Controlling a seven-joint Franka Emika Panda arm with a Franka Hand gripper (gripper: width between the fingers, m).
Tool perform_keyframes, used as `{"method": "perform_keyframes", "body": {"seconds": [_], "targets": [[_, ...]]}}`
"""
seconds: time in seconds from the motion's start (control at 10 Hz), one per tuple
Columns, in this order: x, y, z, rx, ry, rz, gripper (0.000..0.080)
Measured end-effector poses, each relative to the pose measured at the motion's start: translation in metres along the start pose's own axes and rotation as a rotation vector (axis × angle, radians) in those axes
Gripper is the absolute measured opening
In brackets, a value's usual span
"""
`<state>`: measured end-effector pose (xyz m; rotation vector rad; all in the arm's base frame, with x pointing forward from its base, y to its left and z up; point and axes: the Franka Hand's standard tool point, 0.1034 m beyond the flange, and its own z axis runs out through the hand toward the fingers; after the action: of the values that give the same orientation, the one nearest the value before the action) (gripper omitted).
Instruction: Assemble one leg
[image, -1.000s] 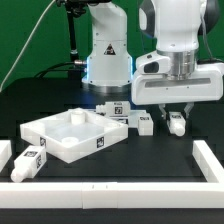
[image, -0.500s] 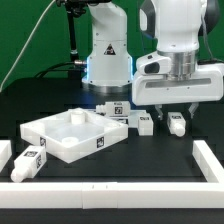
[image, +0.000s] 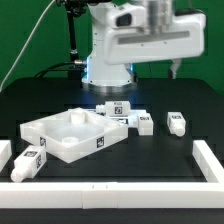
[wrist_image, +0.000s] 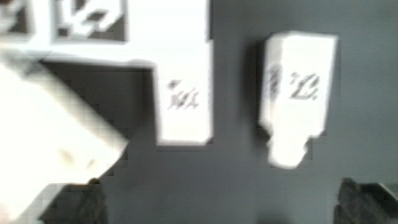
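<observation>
A leg (image: 177, 123), a stubby white peg with a square tag, lies on the black table at the exterior view's right. A second leg (image: 145, 123) lies beside it and a third (image: 117, 108) behind. My gripper (image: 153, 66) is blurred, high above these legs, open and empty. In the wrist view two legs (wrist_image: 301, 90) (wrist_image: 189, 100) lie side by side far below my gripper (wrist_image: 222, 205), whose dark fingertips (wrist_image: 71, 205) stand wide apart at the frame's corners. The large white tray-like piece (image: 48, 130) lies to the exterior view's left of the legs.
Another leg (image: 30, 162) lies at the front on the exterior view's left. A white rail (image: 110, 190) borders the table's front and a second rail (image: 210, 160) its right. The robot base (image: 107, 60) stands at the back.
My gripper was low over the rightmost leg with its fingers around it. It has risen quickly and shifted to the exterior view's left, leaving the leg on the table.
</observation>
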<state>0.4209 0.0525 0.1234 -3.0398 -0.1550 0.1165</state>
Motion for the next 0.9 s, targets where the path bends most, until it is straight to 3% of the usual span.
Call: {"method": "perform_keyframes", "body": {"seconds": [0.1,0.2,0.6,0.7,0.8,0.9], "targets": [[0.009,0.022,-0.003,0.006,0.014,-0.053,0.0649],[0.016,0.027,-0.005,0.008,0.021,-0.052,0.0649],[0.014,0.025,-0.003,0.008,0.016,-0.058,0.0649],[0.013,0.033,0.001,0.01,0.014,-0.138,0.0649],[0.008,0.064,0.01,0.016,0.001,-0.22,0.0649],[0.013,0.093,0.009,0.008,0.008,-0.307,0.0649]]}}
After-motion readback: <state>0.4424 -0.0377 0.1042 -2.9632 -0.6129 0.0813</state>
